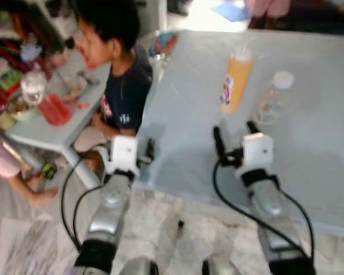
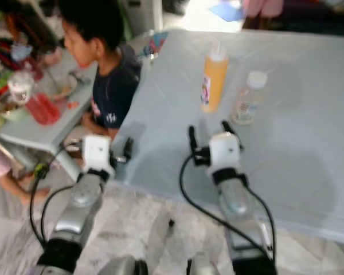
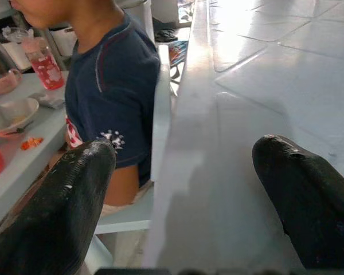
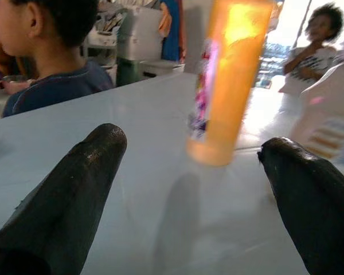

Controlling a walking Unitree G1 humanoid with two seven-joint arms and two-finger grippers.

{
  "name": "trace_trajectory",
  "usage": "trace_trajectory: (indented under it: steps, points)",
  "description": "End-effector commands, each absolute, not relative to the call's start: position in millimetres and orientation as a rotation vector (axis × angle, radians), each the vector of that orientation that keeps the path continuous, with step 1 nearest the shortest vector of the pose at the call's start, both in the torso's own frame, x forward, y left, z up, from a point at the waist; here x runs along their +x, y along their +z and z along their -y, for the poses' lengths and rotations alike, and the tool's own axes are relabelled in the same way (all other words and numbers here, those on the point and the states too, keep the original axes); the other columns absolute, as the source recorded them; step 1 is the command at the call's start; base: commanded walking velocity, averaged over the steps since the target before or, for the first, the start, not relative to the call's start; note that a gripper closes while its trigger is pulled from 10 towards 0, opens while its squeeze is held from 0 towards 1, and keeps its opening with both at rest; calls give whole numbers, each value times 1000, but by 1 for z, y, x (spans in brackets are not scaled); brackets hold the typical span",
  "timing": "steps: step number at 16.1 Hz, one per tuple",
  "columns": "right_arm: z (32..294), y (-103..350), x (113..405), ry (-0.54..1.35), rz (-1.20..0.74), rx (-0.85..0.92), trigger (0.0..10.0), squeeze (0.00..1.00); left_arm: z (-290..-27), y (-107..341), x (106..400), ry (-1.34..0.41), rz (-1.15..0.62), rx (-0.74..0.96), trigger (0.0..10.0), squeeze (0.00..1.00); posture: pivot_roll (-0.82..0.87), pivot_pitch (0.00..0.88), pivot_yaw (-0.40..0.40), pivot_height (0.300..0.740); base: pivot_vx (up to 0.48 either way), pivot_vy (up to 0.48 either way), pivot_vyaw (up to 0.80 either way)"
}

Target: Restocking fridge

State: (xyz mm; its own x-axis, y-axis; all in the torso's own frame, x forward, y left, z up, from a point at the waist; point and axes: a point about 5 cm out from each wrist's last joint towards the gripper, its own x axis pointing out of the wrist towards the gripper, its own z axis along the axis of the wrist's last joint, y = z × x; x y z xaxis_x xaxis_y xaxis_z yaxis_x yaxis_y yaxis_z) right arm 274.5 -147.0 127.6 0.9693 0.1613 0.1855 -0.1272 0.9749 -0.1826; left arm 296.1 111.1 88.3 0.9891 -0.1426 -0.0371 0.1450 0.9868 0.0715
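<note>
Black-fingered, the left hand (image 1: 142, 150) hangs spread wide at the pale worktop's (image 1: 309, 143) near edge, beside a seated person (image 1: 117, 80). Over the worktop, the right hand (image 1: 235, 136) is spread wide too, facing an upright orange bottle (image 1: 235, 81). Just beside it stands a clear bottle (image 1: 272, 98).

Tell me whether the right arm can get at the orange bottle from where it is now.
Probably yes. The right gripper hovers over the table with jaws open, pointed at the orange bottle, and bare tabletop lies between them. The clear bottle stands beside it, apart.
</note>
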Motion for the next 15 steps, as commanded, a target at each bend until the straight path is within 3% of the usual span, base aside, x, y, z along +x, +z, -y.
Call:
trace_trajectory:
  steps: [1, 9, 15]
  points:
    - [141, 136, 277, 156, 242, -165, 10000, 0, -120, 83, 294, -128, -57, 96, 10000, 0, -43, 99, 59, 740, 0, 0, 0]
    - [173, 188, 337, 79, 349, -212, 10000, 0, -125, 85, 290, -130, -60, 117, 10000, 0, -5, 124, 79, 740, 0, 0, 0]
    - [189, 194, 346, 6, 370, -245, 10000, 0, -131, 91, 284, -143, -44, 119, 10000, 0, 20, 149, 110, 740, 0, 0, 0]
